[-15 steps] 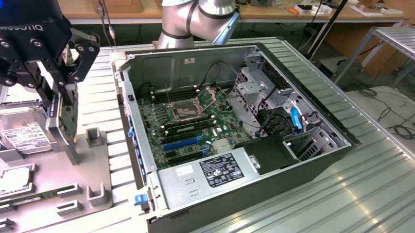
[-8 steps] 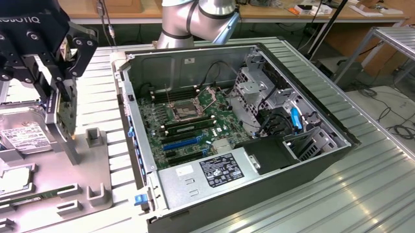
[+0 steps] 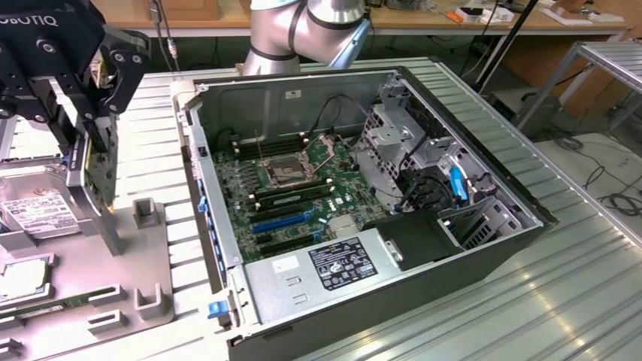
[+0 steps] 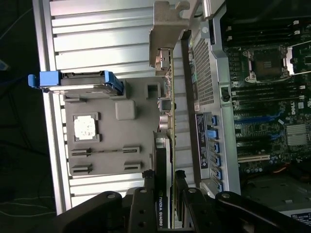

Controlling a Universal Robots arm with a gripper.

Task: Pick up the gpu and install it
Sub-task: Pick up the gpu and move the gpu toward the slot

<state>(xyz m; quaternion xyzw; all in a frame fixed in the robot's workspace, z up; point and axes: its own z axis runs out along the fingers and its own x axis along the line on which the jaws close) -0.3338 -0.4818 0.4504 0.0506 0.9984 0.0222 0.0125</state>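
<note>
The gpu (image 3: 92, 188) is a thin green card seen edge-on, hanging upright over the grey fixture tray (image 3: 150, 256) at the exterior view's left. My black gripper (image 3: 83, 131) is shut on its upper part, one finger on each face. In the wrist view the gpu (image 4: 168, 97) runs away from the gripper (image 4: 165, 194), with a black cooler face labelled NVIDIA between the fingers and its silver end bracket (image 4: 163, 34) at the far end. The card is outside the open computer case (image 3: 401, 83), beside its side wall.
Inside the case lie the motherboard (image 3: 291, 188) with blue and black expansion slots (image 3: 281, 219), a power supply (image 3: 321, 263) and drive cages (image 3: 401, 143). On the tray sit a silver hard drive (image 3: 35, 210), a processor chip (image 3: 20, 278) and a memory stick (image 3: 50, 308).
</note>
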